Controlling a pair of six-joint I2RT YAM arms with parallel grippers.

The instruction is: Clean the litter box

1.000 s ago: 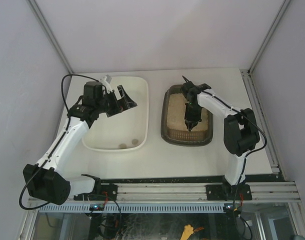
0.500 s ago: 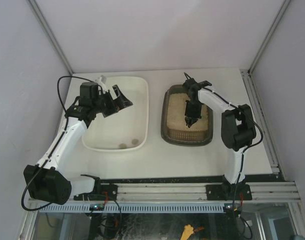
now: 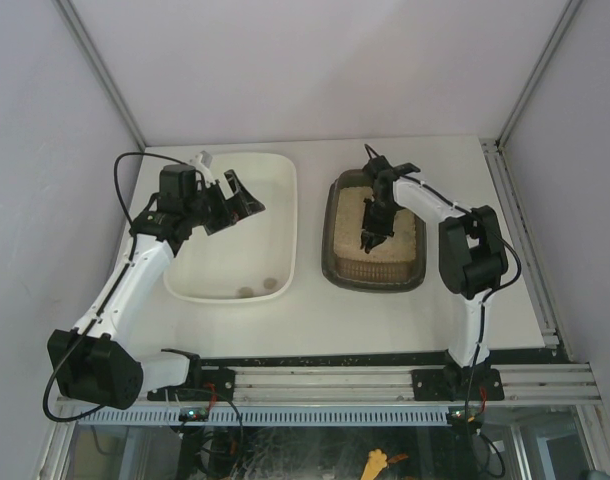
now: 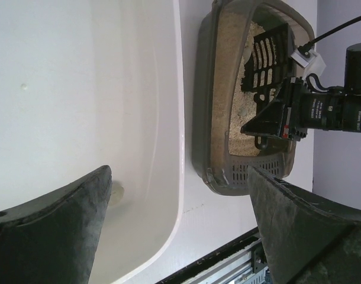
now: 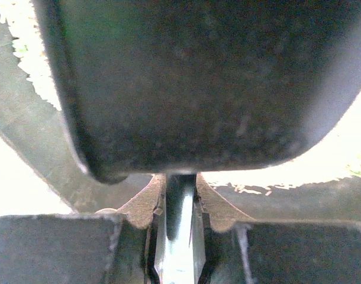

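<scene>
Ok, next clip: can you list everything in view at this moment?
litter box: one, dark grey-brown with beige litter, right of table centre
tub: one, cream-white, left of the litter box
small lumps: two, brownish, near end of the tub
scoop: one, black, slotted, over the litter
table: one, white, under everything
left gripper: open, above the tub
right gripper: shut on the scoop handle

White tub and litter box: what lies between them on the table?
Nothing but a bare strip of white table, clear in the top view; the tub and the litter box stand apart, not touching.
</scene>
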